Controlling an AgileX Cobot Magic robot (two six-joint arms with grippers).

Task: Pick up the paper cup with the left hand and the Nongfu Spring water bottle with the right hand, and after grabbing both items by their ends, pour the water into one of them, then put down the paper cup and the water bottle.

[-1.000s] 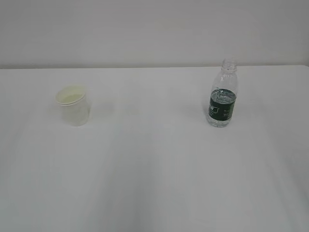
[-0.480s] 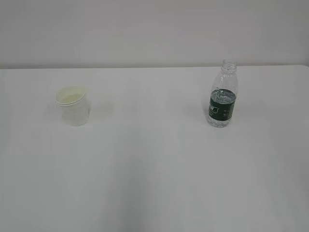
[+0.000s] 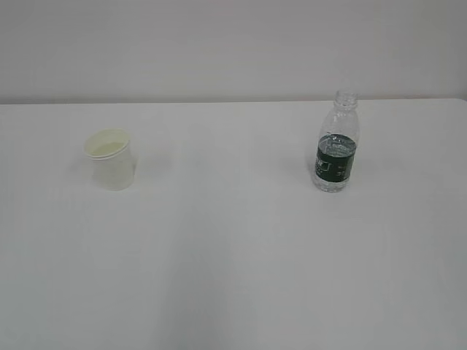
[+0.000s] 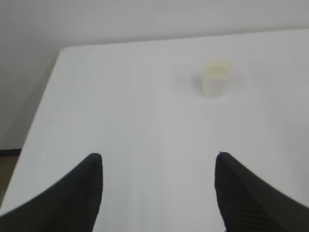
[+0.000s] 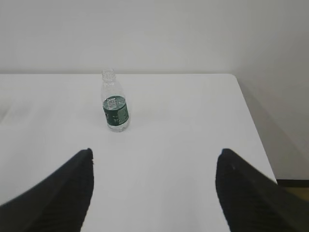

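Observation:
A small white paper cup stands upright on the left of the white table. It shows blurred and far ahead in the left wrist view as the paper cup. The clear Nongfu Spring water bottle, capless with a dark green label, stands upright on the right, with water up to about the label's top. In the right wrist view the bottle is ahead and left of centre. My left gripper and right gripper are both open with nothing between the fingers, well short of their objects. Neither arm shows in the exterior view.
The table's left edge runs close beside the left gripper. Its right edge and far right corner lie beside the right gripper. A plain wall stands behind the table.

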